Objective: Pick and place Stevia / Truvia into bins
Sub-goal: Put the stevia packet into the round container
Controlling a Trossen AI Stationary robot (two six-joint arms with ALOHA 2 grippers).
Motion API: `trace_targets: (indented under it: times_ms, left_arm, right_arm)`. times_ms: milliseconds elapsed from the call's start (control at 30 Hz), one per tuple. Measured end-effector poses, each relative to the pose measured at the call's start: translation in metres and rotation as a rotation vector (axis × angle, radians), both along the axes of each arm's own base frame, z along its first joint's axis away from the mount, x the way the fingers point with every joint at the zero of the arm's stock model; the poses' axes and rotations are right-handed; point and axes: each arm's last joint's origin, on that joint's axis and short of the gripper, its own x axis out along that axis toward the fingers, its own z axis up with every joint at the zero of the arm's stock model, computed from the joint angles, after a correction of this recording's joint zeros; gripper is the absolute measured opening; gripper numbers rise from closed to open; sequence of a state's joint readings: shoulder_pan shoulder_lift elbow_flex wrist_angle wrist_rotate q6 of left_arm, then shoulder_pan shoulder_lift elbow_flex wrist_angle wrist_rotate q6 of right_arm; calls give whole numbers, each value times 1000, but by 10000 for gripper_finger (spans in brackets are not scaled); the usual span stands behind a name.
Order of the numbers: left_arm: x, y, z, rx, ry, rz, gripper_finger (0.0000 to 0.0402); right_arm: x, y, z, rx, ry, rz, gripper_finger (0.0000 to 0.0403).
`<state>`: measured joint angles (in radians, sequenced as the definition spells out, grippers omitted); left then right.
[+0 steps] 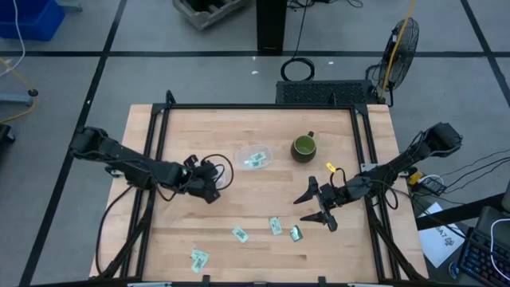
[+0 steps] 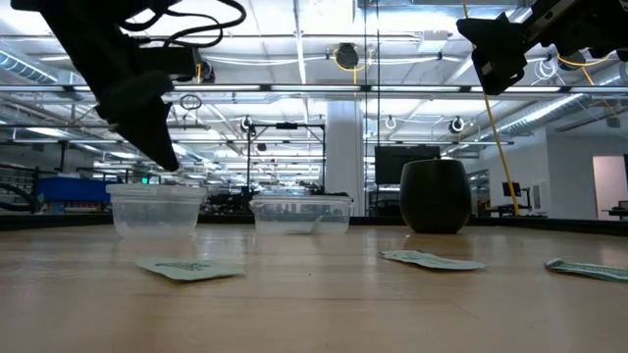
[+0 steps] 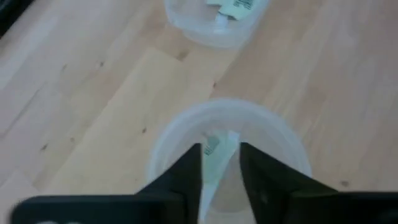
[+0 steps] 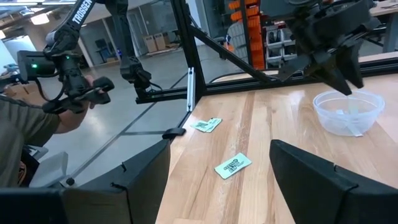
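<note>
My left gripper (image 3: pixel 219 177) hangs right above the small round clear bin (image 3: pixel 273 146), opening over a pale green and white Stevia sachet (image 3: pixel 212 147). In the low view it (image 2: pixel 162 147) stands just over that bin (image 2: pixel 157 209). The rounded-square bin (image 1: pixel 253 157) holds a few sachets. Several more sachets lie flat on the table near its near edge (image 1: pixel 240 234) (image 1: pixel 275 226) (image 1: pixel 296 233) (image 1: pixel 199 257). My right gripper (image 1: pixel 323 207) is open and raised above the table on the right, touching nothing. My left gripper holds nothing between its two fingers (image 3: pixel 186 177), coming from above and pointing down. The sachet lies below the fingertips, inside the round bin.
A dark green mug (image 1: pixel 304 147) stands right of the rounded-square bin. Black frame rails (image 1: pixel 159 135) run along the table's sides. In the right wrist view a person (image 4: pixel 25 130) stands beyond the table's left edge. Bare wood lies between the two arms.
</note>
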<state>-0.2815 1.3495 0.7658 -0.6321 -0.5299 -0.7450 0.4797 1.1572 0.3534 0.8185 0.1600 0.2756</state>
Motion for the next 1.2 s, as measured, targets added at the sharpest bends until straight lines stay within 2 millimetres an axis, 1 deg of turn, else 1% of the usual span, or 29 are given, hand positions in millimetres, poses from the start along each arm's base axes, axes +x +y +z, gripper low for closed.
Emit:
trace_targets:
  times_ms: [167,267,367,467,533,600,667,800,867,1000,1100,1200]
  left_arm:
    - [0,2,0,1,-9,24,208]
    - [5,-1,1,-50,-46,0,248]
    - [15,-9,7,-109,-141,-96,275]
    - [27,-24,17,-166,-273,-274,289]
    - [34,-35,20,-169,-326,-410,290]
    - [35,-45,15,-162,-310,-501,286]
    - [34,-52,7,-163,-276,-521,278]
    - [38,-65,-11,-221,-250,-469,260]
    - [44,-77,-19,-258,-274,-485,252]
    - [51,-99,-39,-308,-255,-542,241]
    - [56,-116,-42,-291,-255,-579,233]
    - [63,-130,-44,-239,-252,-629,223]
  right_arm:
    - [0,0,0,0,0,0,267]
    - [0,0,0,0,0,0,267]
    - [0,0,0,0,0,0,267]
    - [0,0,0,-3,-1,-1,267]
    - [0,0,0,-3,0,-1,267]
    - [0,0,0,-2,0,-1,267]
    - [0,0,0,-1,1,-1,267]
    - [0,0,0,-1,1,-1,267]
    - [0,0,0,-1,1,-1,267]
    - [0,-1,0,-2,1,-21,267]
    - [0,-1,0,-2,1,-25,267]
    - [0,-1,0,-1,-2,-26,267]
